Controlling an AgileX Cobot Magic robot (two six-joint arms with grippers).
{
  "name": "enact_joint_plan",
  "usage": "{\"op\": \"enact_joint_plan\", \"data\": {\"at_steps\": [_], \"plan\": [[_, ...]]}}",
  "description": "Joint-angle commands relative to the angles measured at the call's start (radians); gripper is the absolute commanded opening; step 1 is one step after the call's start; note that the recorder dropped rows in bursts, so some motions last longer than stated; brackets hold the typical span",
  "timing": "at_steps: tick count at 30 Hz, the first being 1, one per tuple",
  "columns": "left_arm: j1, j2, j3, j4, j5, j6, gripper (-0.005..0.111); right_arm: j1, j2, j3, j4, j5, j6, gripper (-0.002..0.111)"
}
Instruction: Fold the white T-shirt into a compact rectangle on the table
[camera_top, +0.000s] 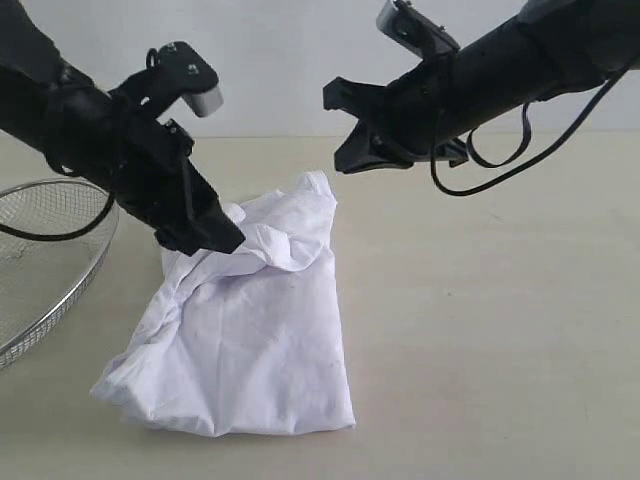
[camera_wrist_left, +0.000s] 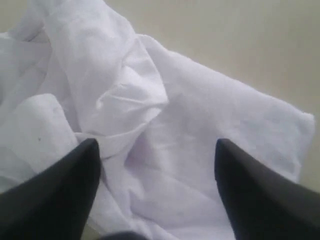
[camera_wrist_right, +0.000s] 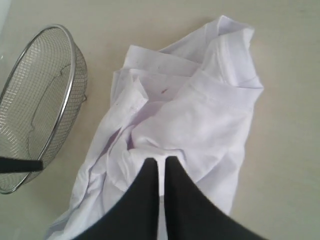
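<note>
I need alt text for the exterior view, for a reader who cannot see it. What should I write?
A crumpled white T-shirt lies, not yet folded, on a beige table. The left gripper is open in the air above its bunched far part, and the right gripper also hangs in the air. A wire-mesh basket sits at the left edge.

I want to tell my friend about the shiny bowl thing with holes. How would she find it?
Look at the big beige table, with a crumpled white T-shirt lying in the middle. Off to the shirt's left in the exterior view, apart from it, sits a round wire-mesh basket. It is the only shiny, see-through metal thing there; the shirt is soft white cloth.
</note>
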Motion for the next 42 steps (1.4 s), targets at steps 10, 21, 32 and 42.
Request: {"op": "enact_joint_plan", "data": {"at_steps": [10,21,32,42], "plan": [[-0.016,0.098,-0.005,-0.090,-0.156,0.512,0.063,-0.070,-0.023,-0.005,-0.065,0.081,0.017,0.000],[-0.109,0.139,-0.005,-0.076,-0.178,0.638,0.063,-0.070,-0.023,-0.005,-0.069,0.079,0.017,0.000],[-0.109,0.213,-0.005,-0.076,-0.310,0.701,0.063,-0.070,-0.023,-0.005,-0.069,0.090,0.017,0.000],[-0.109,0.251,-0.005,-0.108,-0.414,0.701,0.056,-0.070,-0.023,-0.005,-0.069,0.088,0.017,0.000]]}}
